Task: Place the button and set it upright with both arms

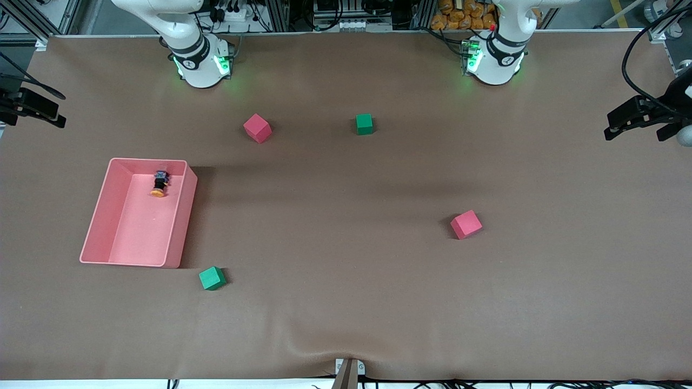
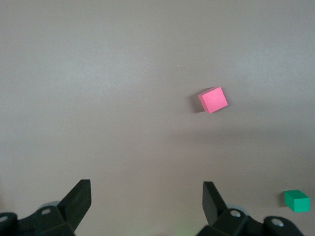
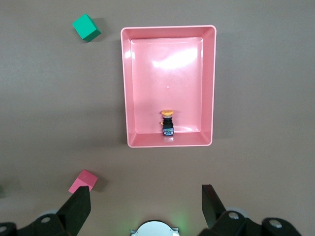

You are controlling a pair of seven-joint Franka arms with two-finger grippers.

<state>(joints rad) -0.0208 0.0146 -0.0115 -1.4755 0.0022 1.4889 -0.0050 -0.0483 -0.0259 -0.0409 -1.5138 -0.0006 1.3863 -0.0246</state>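
Observation:
The button (image 1: pixel 159 183) lies on its side in the pink tray (image 1: pixel 181 221), close to the tray wall nearest the robots' bases. Its orange cap points toward the front camera and its black body toward the bases. The right wrist view shows the button (image 3: pixel 168 123) in the tray (image 3: pixel 127 88) from high above. My right gripper (image 3: pixel 145 194) is open and empty, high over the table between its base and the tray. My left gripper (image 2: pixel 146 189) is open and empty too, high over bare table near its own base. Both grippers show at the edges of the front view.
Two red cubes (image 1: pixel 257 128) (image 1: pixel 466 224) and two green cubes (image 1: pixel 364 123) (image 1: pixel 212 278) are scattered on the brown table. The left wrist view shows a red cube (image 2: pixel 213 100) and a green cube (image 2: pixel 297 200). The right wrist view shows a green cube (image 3: pixel 86 27) and a red cube (image 3: pixel 82 181).

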